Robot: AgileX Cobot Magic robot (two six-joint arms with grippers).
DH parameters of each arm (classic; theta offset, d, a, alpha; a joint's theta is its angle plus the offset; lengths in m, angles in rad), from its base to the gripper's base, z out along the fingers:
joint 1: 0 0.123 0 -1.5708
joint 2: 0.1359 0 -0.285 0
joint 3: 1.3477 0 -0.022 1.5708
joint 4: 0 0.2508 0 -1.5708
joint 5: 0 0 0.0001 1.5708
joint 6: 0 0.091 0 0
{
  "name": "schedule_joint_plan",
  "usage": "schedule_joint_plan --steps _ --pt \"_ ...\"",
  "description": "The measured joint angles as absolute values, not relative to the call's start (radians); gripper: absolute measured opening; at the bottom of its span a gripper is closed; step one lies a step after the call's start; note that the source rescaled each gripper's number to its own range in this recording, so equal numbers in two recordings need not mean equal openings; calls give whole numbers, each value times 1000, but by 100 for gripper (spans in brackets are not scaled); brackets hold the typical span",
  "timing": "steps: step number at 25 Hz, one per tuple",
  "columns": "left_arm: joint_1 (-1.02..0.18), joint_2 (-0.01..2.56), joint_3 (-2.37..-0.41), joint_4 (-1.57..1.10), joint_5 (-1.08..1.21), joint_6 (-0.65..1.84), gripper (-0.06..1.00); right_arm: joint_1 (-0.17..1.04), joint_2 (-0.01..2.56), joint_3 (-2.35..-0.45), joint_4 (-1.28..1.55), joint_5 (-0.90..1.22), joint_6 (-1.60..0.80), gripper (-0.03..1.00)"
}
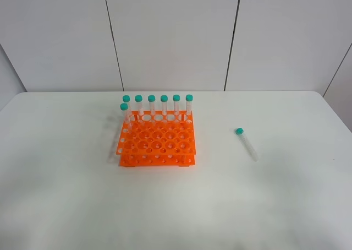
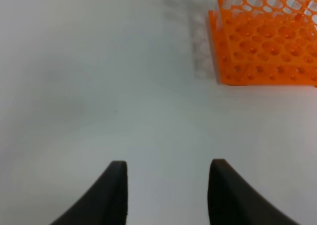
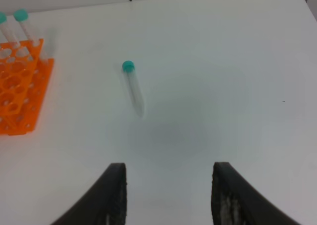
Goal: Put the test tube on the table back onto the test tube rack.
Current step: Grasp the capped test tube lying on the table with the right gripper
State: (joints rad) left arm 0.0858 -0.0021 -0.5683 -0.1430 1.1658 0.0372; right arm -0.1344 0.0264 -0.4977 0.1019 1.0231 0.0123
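left gripper (image 2: pixel 168 188) jaws wide apart, two dark fingers (image 2: pixel 113 195) with a broad gap, nothing between them, touching nothing, bare white table (image 1: pixel 286 206) under the gap. right gripper (image 3: pixel 169 190) jaws also wide apart, fingers (image 3: pixel 113 197) holding nothing, touching nothing, only bare table in the gap. neither gripper shows in the high view. tube (image 1: pixel 246 143) lies flat on the table, right of the rack (image 1: pixel 157 142) and well apart from it, teal cap at the far end, clear body running toward the near right, tapered tip nearest. in the right wrist view the same tube (image 3: pixel 133 88) lies ahead of the open jaws, clear of both fingers, not between them, cap end farthest from the gripper. rack is orange, two-tiered, grid of round holes, sits left of table centre. seven capped tubes (image 1: pixel 164 104) stand upright in it: six in a row along the far edge, one more just nearer at the far left corner. remaining holes look unfilled. in the left wrist view the near left corner of the rack (image 2: pixel 267 46) is ahead of the gripper and off to the side, apart from the fingers, the lower parts of a few standing tubes just visible at its far edge. wall panels (image 1: pixel 176 35) behind the table are plain white.
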Motion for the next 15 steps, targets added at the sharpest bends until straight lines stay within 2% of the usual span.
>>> schedule_joint_plan --steps 15 --pt "86 -2 -568 -143 1166 37 89 -134 26 -498 99 1023 12 100"
